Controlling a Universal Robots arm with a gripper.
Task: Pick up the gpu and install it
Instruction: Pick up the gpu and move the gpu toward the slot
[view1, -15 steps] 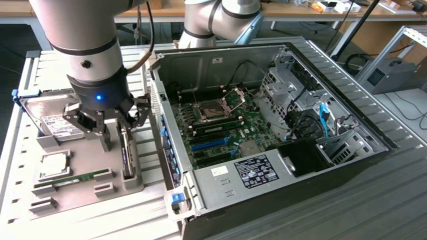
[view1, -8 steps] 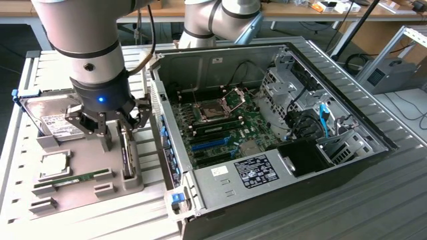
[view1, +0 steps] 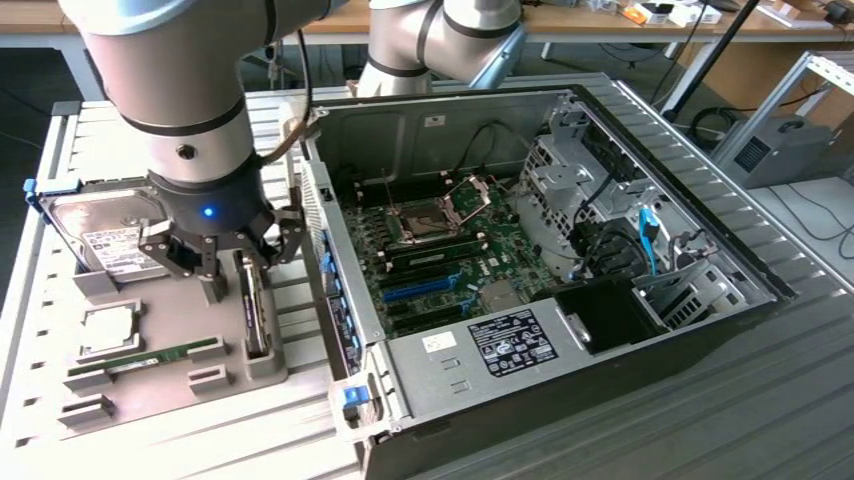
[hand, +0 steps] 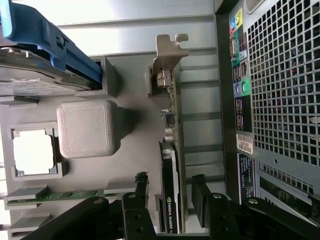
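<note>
The gpu (view1: 252, 318) stands on edge in a slot of the grey holder tray (view1: 174, 385), beside the computer case. In the wrist view the gpu (hand: 170, 160) is a thin dark card with a silvery end bracket (hand: 167, 55) at its far end. My gripper (view1: 244, 272) hangs just above the card's near end. It is open, with one black finger (hand: 141, 187) on each side of the card and a small gap on both sides. Nothing is held.
On the same tray lie a silver hard drive (view1: 114, 238), a CPU (view1: 110, 328) and a green memory stick (view1: 147, 358). The open computer case (view1: 747, 300) lies at the exterior view's right, its motherboard (view1: 441, 260) with blue slots (view1: 420, 290) exposed. Its perforated rear panel (hand: 285, 90) is close to the card.
</note>
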